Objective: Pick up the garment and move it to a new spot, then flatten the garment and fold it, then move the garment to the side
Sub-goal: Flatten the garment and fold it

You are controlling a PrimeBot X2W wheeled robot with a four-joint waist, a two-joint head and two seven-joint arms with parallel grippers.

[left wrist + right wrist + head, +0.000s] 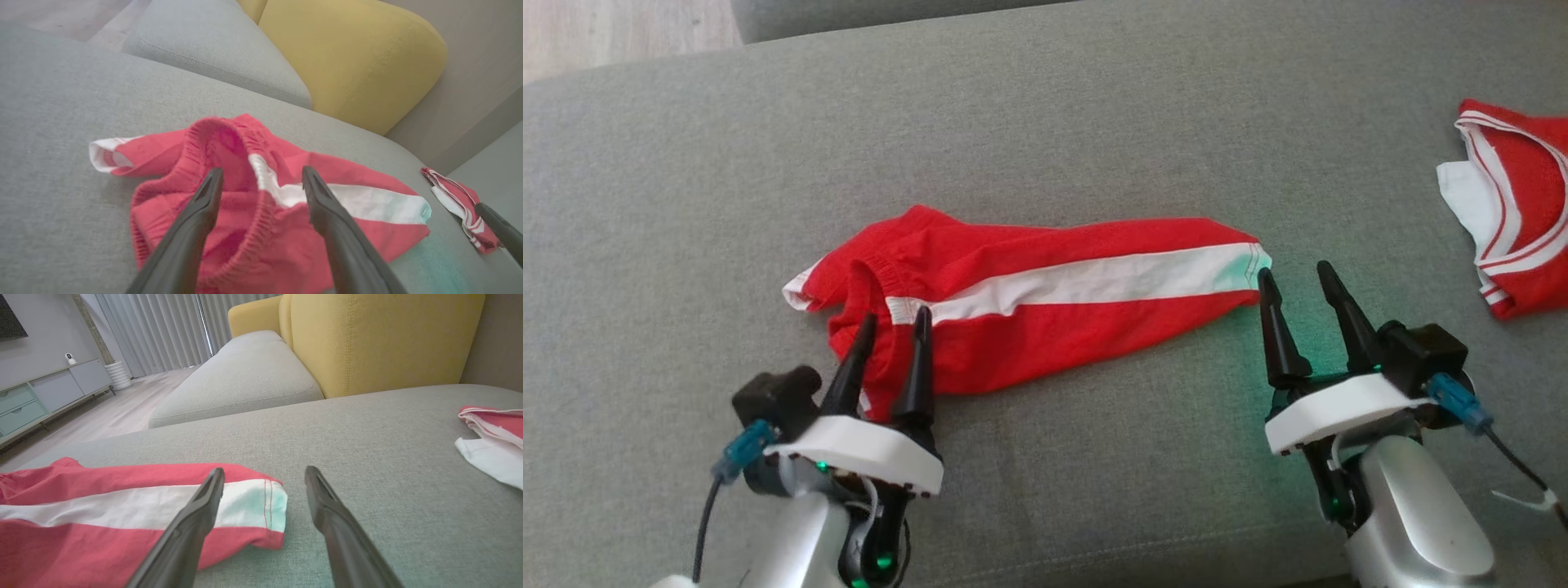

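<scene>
**While both jaws stood released: garment, red, white stripe**

Garment (pixel 1045 302) lay rumpled on grey cushion (pixel 1045 122). Left gripper (pixel 896 314) over waistband; right gripper (pixel 1294 269) beside leg hem. Advised: pinch each end, draw apart evenly, avoid bunching.

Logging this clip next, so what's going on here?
A two-armed robot is working on a red garment with a white stripe, lying stretched out on a grey sofa cushion. Its left gripper is open over the waistband, its right gripper open beside the leg hem. Neither holds anything. A second red-and-white garment lies further right.
</scene>
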